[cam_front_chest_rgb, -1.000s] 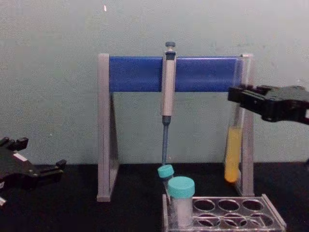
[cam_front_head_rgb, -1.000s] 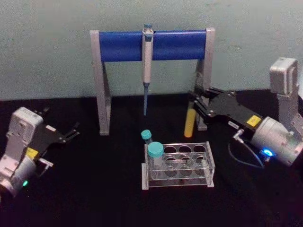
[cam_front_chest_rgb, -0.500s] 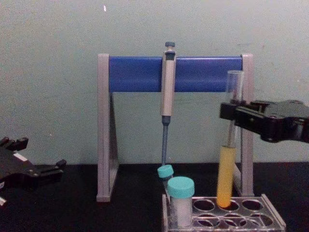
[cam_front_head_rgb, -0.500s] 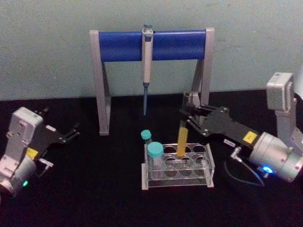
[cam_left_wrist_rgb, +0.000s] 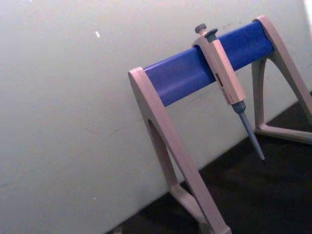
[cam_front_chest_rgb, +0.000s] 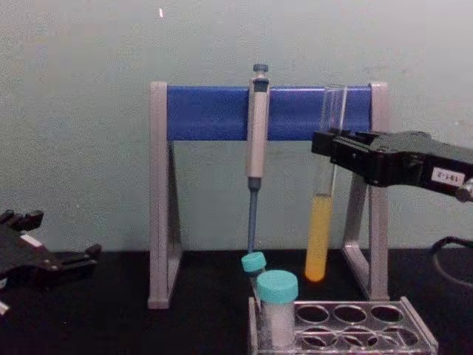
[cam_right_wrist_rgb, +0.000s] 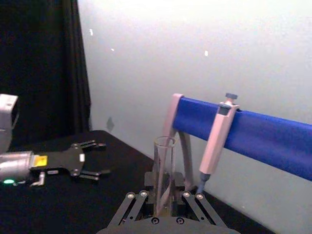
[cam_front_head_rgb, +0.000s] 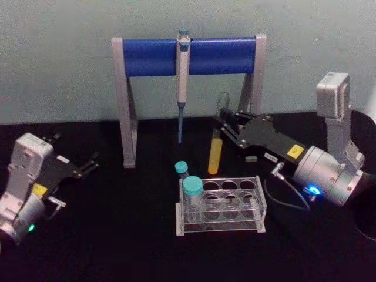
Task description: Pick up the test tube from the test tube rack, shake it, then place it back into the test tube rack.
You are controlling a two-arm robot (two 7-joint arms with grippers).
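Head: the test tube point(cam_front_head_rgb: 215, 154) had its tip at the rack point(cam_front_head_rgb: 262, 205) half a second ago. Now my right gripper point(cam_front_head_rgb: 225, 124), fingers clamped on it, has it lifted clear, further left. Still shaking, I'd say.
Chest: tube upright, rack's front cut off.
Right wrist: tube's lower end hidden below fingers. Left gripper point(cam_right_wrist_rgb: 92, 158) parked, fingers spread, empty.

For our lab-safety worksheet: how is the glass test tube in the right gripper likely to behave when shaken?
The test tube looks thin, clear glass, so probably fragile and slippery in the right gripper. Uncapped, with yellow liquid low down, it could spill if tipped far. Round-bottomed, it would likely roll if laid down.
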